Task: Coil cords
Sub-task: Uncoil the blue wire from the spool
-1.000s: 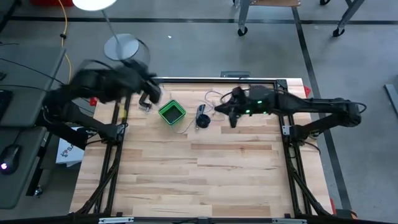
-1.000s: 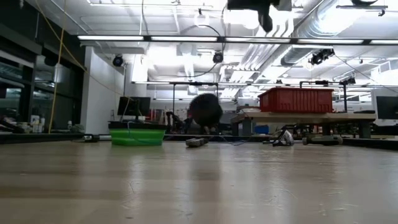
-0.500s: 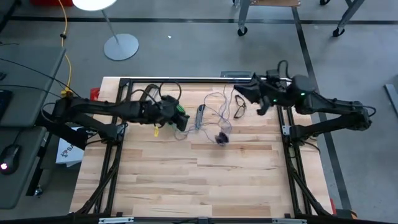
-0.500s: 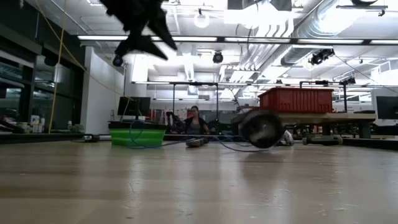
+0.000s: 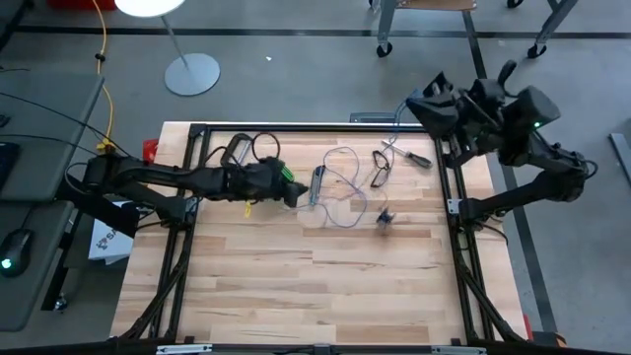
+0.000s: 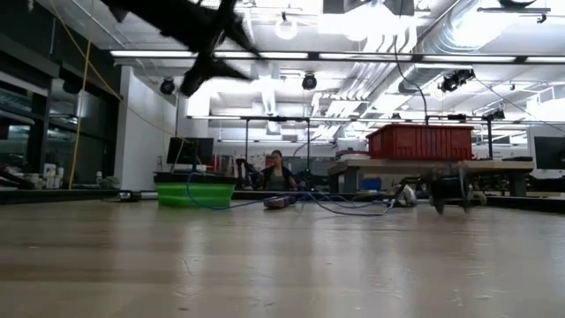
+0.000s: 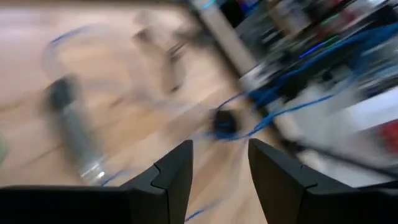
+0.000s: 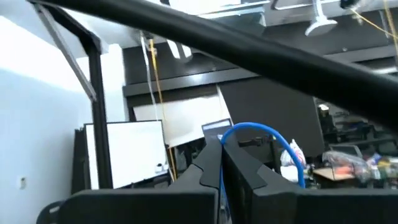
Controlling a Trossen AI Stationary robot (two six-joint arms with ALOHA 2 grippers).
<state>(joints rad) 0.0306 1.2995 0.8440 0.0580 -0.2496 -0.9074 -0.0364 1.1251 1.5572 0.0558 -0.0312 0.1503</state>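
The thin blue wire point(image 5: 342, 187) lies in loose loops on the table's far middle. It runs to its small dark spool point(image 5: 385, 218), which stands on its rim on the wood and also shows in the low view point(image 6: 450, 187). My right gripper point(image 5: 416, 106) is raised above the table's far right corner, shut on the wire. My left gripper point(image 5: 293, 192) is open and empty, hovering over the green box point(image 5: 284, 176); in the left wrist view point(image 7: 219, 155) it faces the spool point(image 7: 224, 123). My right gripper pinches the blue wire point(image 8: 221, 163) between its two shut fingers. Beyond the fingertips the wire arches out in a small loop point(image 8: 264, 129). The fingers point roughly level, high above the table. The wire hangs slack from them toward the loops on the wood.
A grey stick-shaped tool point(image 5: 317, 183), a dark looped tool point(image 5: 380, 168) and a screwdriver-like tool point(image 5: 415, 157) lie among the loops. A black frame point(image 5: 296, 127) borders the table. The near half of the wood holds nothing. A person sits in the room behind point(image 6: 276, 170).
My right gripper has risen and drawn back toward the far right corner with the wire. The wire has paid out into loops, and the spool has rolled from beside the green box toward the table's right. My left gripper has come down over the green box.
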